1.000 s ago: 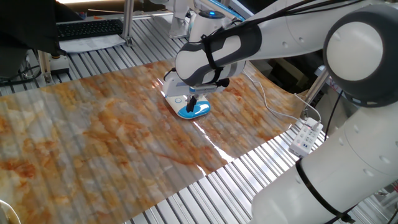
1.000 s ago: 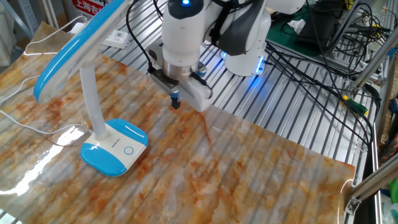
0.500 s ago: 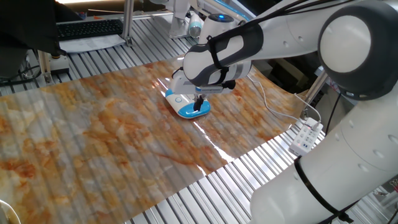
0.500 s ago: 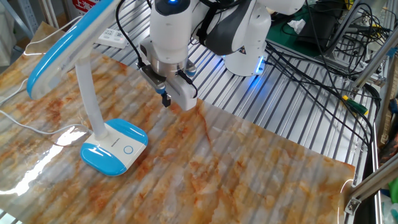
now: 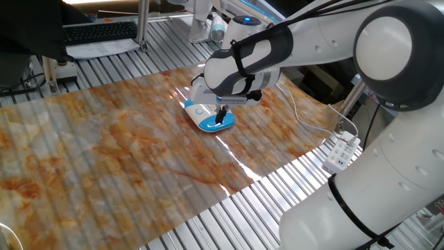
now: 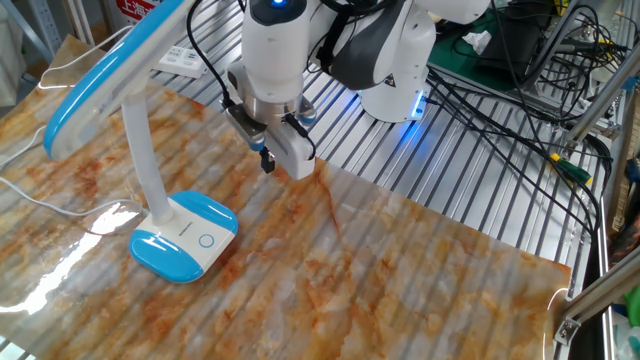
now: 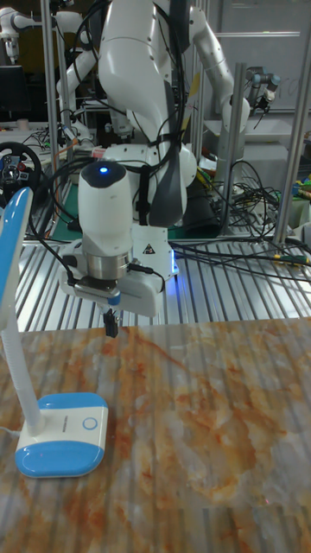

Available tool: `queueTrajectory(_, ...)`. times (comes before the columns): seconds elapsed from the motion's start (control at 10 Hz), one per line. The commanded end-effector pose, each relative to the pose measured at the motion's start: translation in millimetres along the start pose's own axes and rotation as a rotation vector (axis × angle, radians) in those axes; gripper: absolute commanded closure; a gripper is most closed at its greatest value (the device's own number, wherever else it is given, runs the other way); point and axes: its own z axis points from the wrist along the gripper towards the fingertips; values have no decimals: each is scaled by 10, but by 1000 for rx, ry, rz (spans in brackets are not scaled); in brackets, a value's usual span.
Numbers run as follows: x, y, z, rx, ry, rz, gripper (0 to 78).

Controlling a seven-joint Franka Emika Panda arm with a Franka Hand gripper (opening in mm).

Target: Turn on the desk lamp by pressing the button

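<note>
The desk lamp stands on the marbled mat on its blue-and-white oval base (image 6: 185,238) (image 7: 62,434) (image 5: 208,121). A white stem (image 6: 143,160) carries its long blue-edged head (image 6: 110,80). The round button (image 6: 206,241) (image 7: 89,423) sits on the white top of the base. My gripper (image 6: 267,160) (image 7: 111,323) (image 5: 221,116) hangs shut and empty above the mat. It is up and to the right of the base, apart from the lamp and not touching the button.
A thin white cord (image 5: 298,114) runs from the lamp to a white power strip (image 5: 340,154) off the mat's edge. The same power strip (image 6: 185,62) lies behind the lamp head. A keyboard (image 5: 97,31) lies on the slatted table, and cables (image 6: 520,90) are bundled behind the arm.
Over the last second my gripper moved sideways toward the lamp's side and sank slightly. In the last half second it has hardly moved. The lamp's base stayed put, but its head and stem shifted slightly.
</note>
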Motion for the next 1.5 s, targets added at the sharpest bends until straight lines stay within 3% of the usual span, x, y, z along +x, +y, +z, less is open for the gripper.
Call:
queueTrajectory(0.1, -11, 1, -13, -9, 15, 17, 776)
queueTrajectory(0.4, -11, 1, -13, -14, 24, -45, 776)
queueTrajectory(0.8, -9, 8, -6, -14, 22, 41, 776)
queueTrajectory(1.1, 102, 167, 19, -3, 23, 152, 776)
queueTrajectory(1.5, 180, 322, 153, -2, 21, 227, 776)
